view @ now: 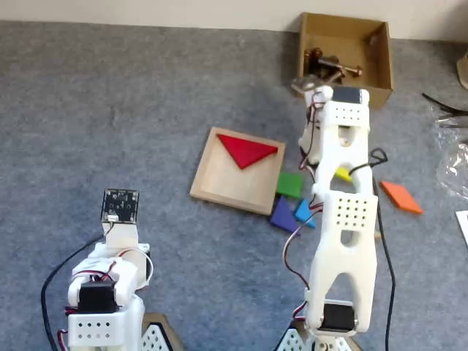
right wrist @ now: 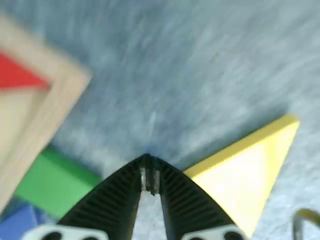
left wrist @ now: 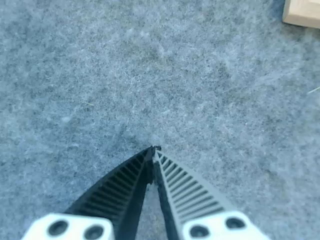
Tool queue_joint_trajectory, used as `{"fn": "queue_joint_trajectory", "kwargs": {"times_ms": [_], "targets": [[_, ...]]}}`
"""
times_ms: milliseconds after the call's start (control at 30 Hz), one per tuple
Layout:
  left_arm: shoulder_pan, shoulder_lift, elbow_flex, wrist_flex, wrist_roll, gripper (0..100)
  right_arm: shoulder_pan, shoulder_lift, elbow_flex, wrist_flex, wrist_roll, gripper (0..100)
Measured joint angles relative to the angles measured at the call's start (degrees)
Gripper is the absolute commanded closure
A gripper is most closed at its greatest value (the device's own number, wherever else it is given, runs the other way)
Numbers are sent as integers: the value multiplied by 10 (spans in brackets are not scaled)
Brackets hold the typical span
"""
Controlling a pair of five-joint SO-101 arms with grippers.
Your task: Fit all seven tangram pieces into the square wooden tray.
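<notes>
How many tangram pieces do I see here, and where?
6. Red triangle in the tray; green square, purple piece and blue triangle beside the tray; yellow triangle partly under the right arm; orange piece farther off. A seventh may be hidden under that arm.

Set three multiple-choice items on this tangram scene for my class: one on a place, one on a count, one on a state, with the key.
1. Where is the red triangle? A in the box; B in the tray; C in a gripper.
2. How many pieces lie in the tray? A one; B three; C seven.
3. The left gripper is: A open; B shut on a piece; C shut and empty.
Key: 1 B, it lies on the tray's floor. 2 A, the red triangle alone is inside. 3 C, its jaws meet over bare carpet.
</notes>
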Motion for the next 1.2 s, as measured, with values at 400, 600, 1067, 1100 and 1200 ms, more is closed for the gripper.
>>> {"fn": "queue_joint_trajectory", "kwargs": {"times_ms": [400, 600, 1067, 1100, 1200], "targets": [[0, 0, 0, 0, 0, 993, 1, 0, -135, 14, -13, 961], [0, 0, 0, 0, 0, 993, 1, 0, -222, 16, -59, 875], [0, 0, 0, 0, 0, 993, 38, -35, -56, 18, -62, 871], [0, 0, 0, 0, 0, 993, 38, -53, -33, 18, -62, 871], [0, 0, 0, 0, 0, 993, 36, -106, 43, 18, -62, 870]]}}
